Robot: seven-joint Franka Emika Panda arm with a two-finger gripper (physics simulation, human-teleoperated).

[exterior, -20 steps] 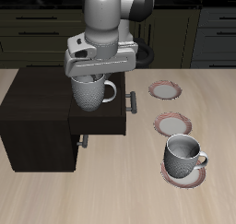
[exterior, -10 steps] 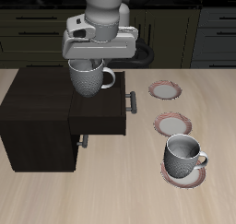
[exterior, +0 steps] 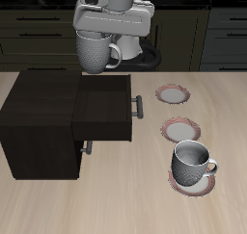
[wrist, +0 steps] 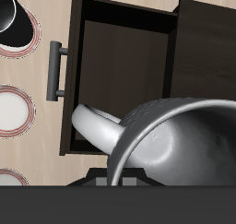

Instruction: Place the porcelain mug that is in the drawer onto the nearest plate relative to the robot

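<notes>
My gripper (exterior: 96, 30) is shut on the rim of the porcelain mug (exterior: 95, 51) and holds it high above the open drawer (exterior: 103, 111), its handle toward the plates. The wrist view shows the mug (wrist: 171, 135) close up, with the empty drawer (wrist: 115, 57) below it. Three small plates with reddish rims lie in a row beside the cabinet: the farthest back plate (exterior: 174, 93), a middle plate (exterior: 181, 129), and the plate nearest the table's front edge (exterior: 191, 180), which carries the look-alike mug (exterior: 192, 162).
The dark cabinet (exterior: 39, 122) stands on the wooden table. The drawer's grey bar handle (exterior: 138, 105) sticks out toward the plates. Dark kitchen cupboards run behind the table.
My gripper has risen straight up with the mug, from just above the drawer to well clear of the cabinet. Plates and the other mug have not moved.
</notes>
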